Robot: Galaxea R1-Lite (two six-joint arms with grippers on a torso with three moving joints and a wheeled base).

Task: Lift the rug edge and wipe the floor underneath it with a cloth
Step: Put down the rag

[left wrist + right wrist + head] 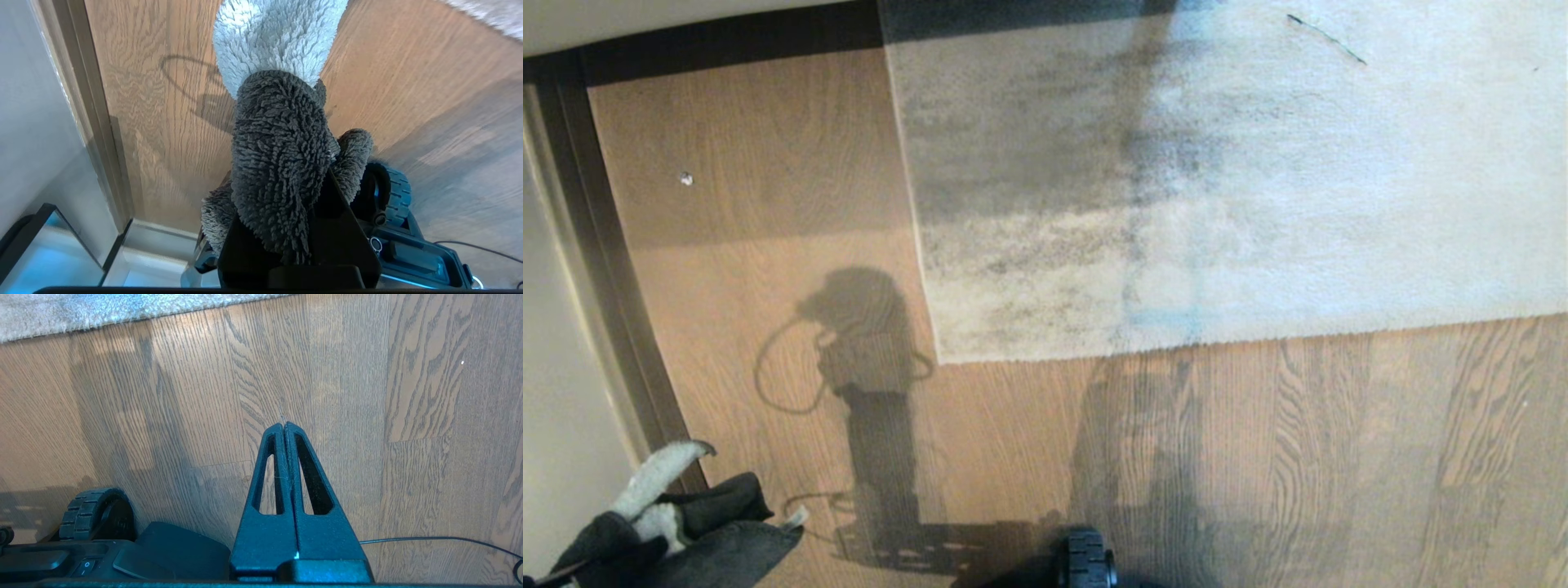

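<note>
The left gripper (645, 523) hangs low at the robot's left, fingers clamped on the cloth (282, 134) ready for wiping, well short of the rug edge (1176, 343) lying flat on the floor (1339, 449), while the right gripper (284, 424) waits pressed closed and empty.

Home room, likely a living area: wood-plank floor (768, 343), light grey short-pile rug (1258, 204) lying flat, dark skirting strip (605, 269) along a pale wall (556, 408).
</note>
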